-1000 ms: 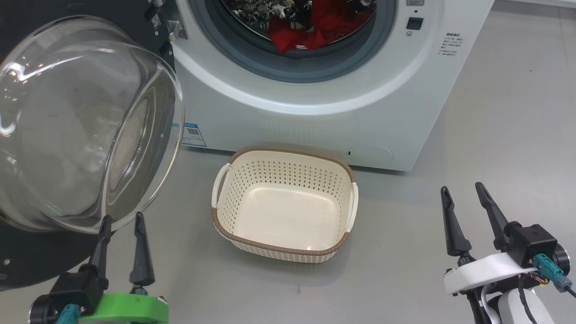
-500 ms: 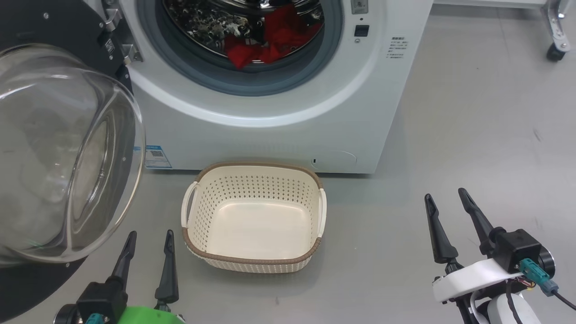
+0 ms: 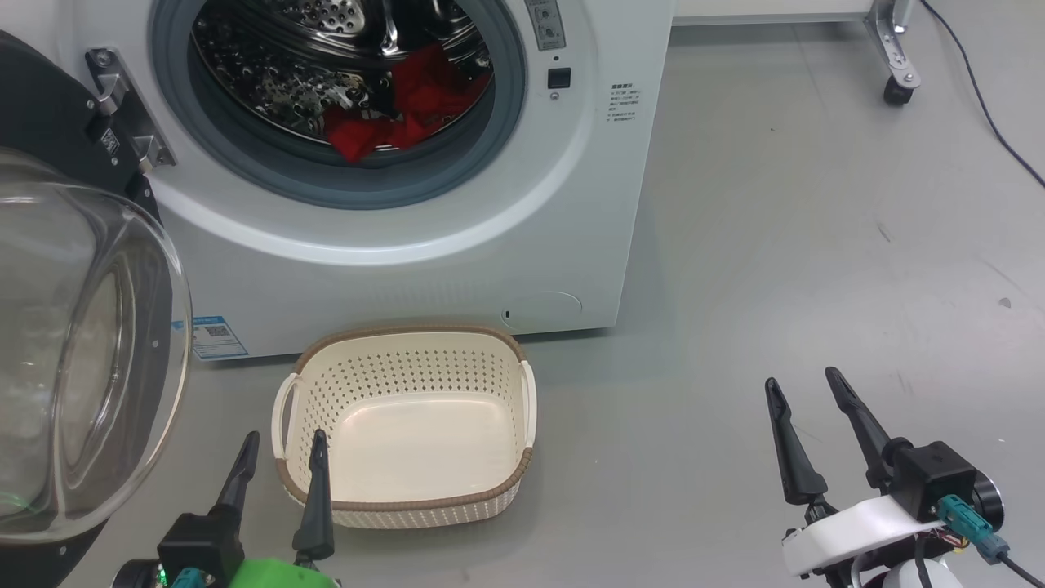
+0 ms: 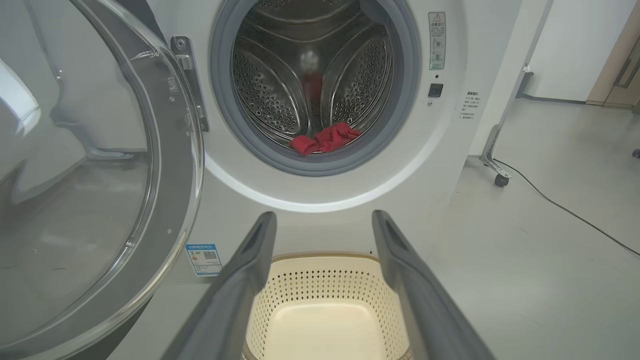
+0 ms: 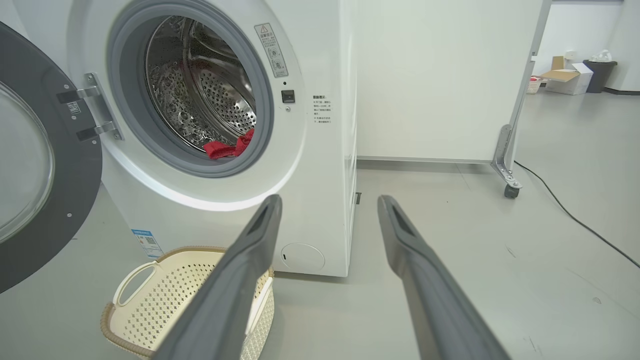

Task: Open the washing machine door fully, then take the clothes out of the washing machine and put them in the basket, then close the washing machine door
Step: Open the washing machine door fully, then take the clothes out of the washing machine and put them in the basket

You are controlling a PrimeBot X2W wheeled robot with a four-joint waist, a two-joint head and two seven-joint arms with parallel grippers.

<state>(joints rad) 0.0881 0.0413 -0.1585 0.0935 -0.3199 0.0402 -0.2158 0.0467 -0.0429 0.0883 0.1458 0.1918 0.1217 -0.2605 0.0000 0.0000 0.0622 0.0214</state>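
Observation:
The white washing machine (image 3: 392, 269) stands open, its black door (image 3: 73, 343) with the bulging glass window swung out to the left. Red clothes (image 3: 392, 114) lie at the front of the steel drum, also seen as clothes (image 4: 325, 140) and clothes (image 5: 230, 147). The cream basket (image 3: 408, 498) sits empty on the floor before the machine. My left gripper (image 3: 282, 445) is open at the basket's near left corner, holding nothing. Far to the right, my right gripper (image 3: 808, 384) is open over bare floor.
Grey floor (image 3: 775, 245) stretches to the right of the machine. A white panel on a wheeled foot (image 3: 894, 77) stands behind, with a black cable (image 3: 980, 106) running across the floor. Boxes and a bin (image 5: 575, 75) are far off.
The head camera has turned, so the whole picture slid left and down. My left gripper's fingers have spread apart and stand away from the door's glass.

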